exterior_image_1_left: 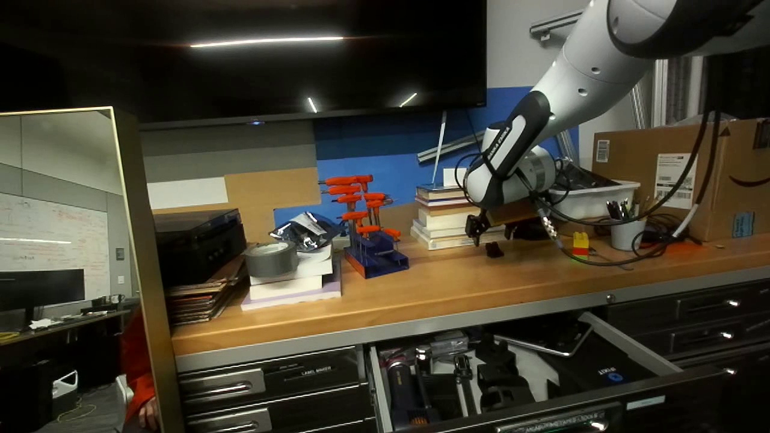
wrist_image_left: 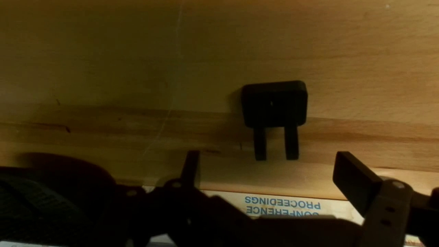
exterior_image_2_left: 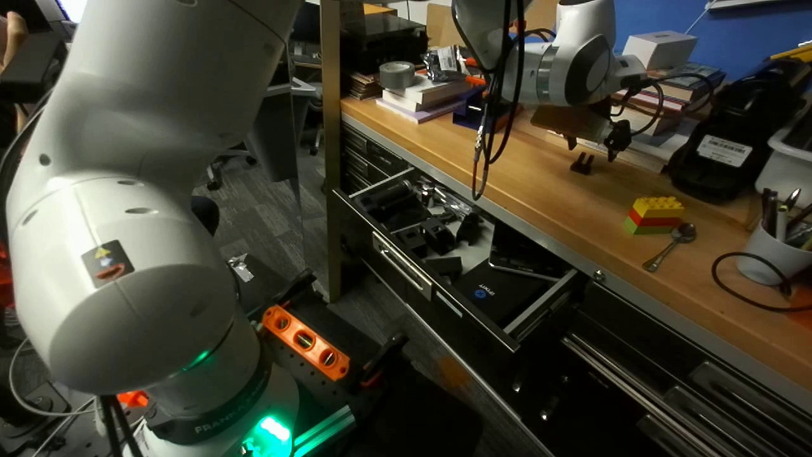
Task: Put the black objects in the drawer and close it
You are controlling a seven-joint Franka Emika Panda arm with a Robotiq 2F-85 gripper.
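My claw (wrist_image_left: 267, 157) stands spread and empty; near the conference-proceedings book (wrist_image_left: 236, 200) lies the black two-pronged block (wrist_image_left: 275, 106), which I judge light and stiff, best pinched across its thick body, since the slim prongs (wrist_image_left: 292, 144) might snap

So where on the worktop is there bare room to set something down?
The worktop is bare in front of the book stack, between the blue tool stand and the small black piece, and between that piece and the toy bricks. Crowded: the back, around the white tub, and the open drawer.
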